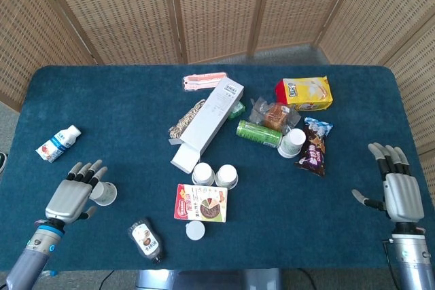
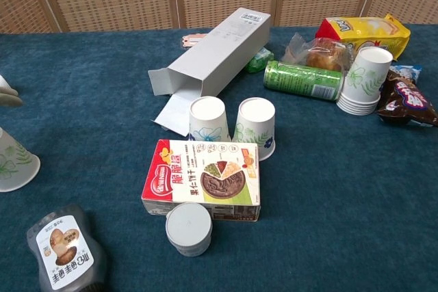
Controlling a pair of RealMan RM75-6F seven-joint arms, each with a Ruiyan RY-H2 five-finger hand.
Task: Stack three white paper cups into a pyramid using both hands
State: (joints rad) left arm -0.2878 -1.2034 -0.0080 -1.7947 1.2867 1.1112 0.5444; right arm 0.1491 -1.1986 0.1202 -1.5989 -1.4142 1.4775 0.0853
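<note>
Wicker screens behind, blue tabletop (image 1: 122, 100) crowded w/ clutter. Two cups (image 1: 215, 175) stand rims-down, touching side by side near centre: reads as pyramid base already set. Third cup (image 1: 102, 193) sits rim-down at left; my left hand (image 1: 70, 197) is right beside it, fingers spread, holding nothing, apparently lined up for pickup. Right hand (image 1: 396, 192) is well apart at right edge, fingers spread, empty. Obstructions: snack box (image 1: 201, 202) lies just in front of the base pair, long white carton (image 1: 208, 125) just behind, so approach from above looks safest. Sauce bottle (image 1: 146, 240) and lid (image 1: 195, 230) sit near the carry path. Spare cup stack (image 1: 293, 142) by the green can (image 1: 259, 134).
</note>
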